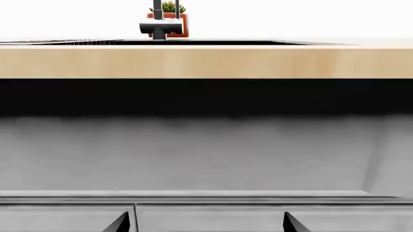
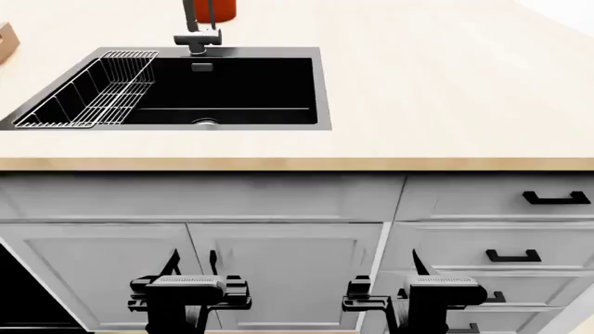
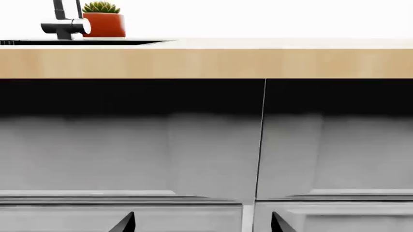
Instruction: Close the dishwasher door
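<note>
The dishwasher door shows only as a black strip (image 2: 21, 300) at the far lower left of the head view, left of the grey cabinet doors; most of it is out of view. My left gripper (image 2: 188, 270) hangs in front of the cabinet doors under the sink, to the right of that strip. In the left wrist view it (image 1: 206, 224) is open and empty, facing a grey cabinet front. My right gripper (image 2: 436, 270) is in front of the drawer stack. In the right wrist view it (image 3: 203, 224) is open and empty.
A wooden countertop (image 2: 418, 104) overhangs the cabinets. It holds a black sink (image 2: 232, 87) with a wire rack (image 2: 93, 97), a faucet (image 2: 197, 38) and a red plant pot (image 3: 103, 21). Grey drawer fronts with black handles (image 2: 555, 199) are at the right.
</note>
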Available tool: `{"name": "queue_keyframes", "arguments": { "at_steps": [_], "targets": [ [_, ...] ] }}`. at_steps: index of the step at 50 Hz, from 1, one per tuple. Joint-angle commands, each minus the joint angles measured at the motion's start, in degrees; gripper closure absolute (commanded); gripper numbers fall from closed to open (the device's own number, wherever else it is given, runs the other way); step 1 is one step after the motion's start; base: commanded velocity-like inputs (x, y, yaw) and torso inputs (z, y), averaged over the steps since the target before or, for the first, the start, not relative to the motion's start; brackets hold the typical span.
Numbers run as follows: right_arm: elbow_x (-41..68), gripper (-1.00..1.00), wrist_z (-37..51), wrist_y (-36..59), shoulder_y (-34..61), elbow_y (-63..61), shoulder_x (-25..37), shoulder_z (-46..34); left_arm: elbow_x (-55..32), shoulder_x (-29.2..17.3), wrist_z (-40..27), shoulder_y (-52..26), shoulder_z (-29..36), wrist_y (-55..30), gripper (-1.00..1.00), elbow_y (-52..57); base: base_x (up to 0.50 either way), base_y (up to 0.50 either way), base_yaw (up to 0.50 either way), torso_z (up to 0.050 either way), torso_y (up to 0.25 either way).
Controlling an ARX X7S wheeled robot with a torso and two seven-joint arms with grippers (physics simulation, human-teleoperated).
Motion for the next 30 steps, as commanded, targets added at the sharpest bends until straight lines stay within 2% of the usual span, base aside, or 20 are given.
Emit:
{"name": "queue_keyframes", "arguments": {
  "at_steps": [1,3,6,10,24,30],
  "targets": [
    [0.6,-1.0,1.4,0.8,-1.0,-2.1,1.0,-1.0,-0.6,-0.9,-1.3,0.5,1.0,-0.1,-1.0,1.0,0.0,0.0,0.0,0.0,0.0],
    [0.5,-1.0,2.5,2.6,-4.2,-8.5,1.6,-1.3,-0.7,-1.5,-2.3,4.0,1.6,-1.0,-1.0,6.5,0.0,0.0,0.0,0.0,0.0],
    [0.6,-1.0,2.6,4.0,-11.5,-19.6,2.8,-2.0,0.0,-2.3,-2.8,13.2,3.4,-1.3,-1.0,19.2,0.0,0.0,0.0,0.0,0.0],
    [0.7,-1.0,2.4,3.8,-17.5,-28.3,4.1,-3.2,0.3,-3.3,-3.1,18.6,5.1,0.7,-1.0,24.9,0.0,0.0,0.0,0.0,0.0],
    [0.6,-1.0,4.1,3.0,-18.6,-30.6,5.5,-4.1,-0.2,-4.6,-5.2,19.8,6.6,3.1,-1.0,24.8,0.0,0.0,0.0,0.0,0.0],
    [-0.1,-1.0,5.0,3.0,-18.4,-30.2,5.7,-4.9,0.8,-5.2,-6.1,19.6,7.3,2.7,-1.0,24.3,0.0,0.0,0.0,-0.049,0.0]
  ]
}}
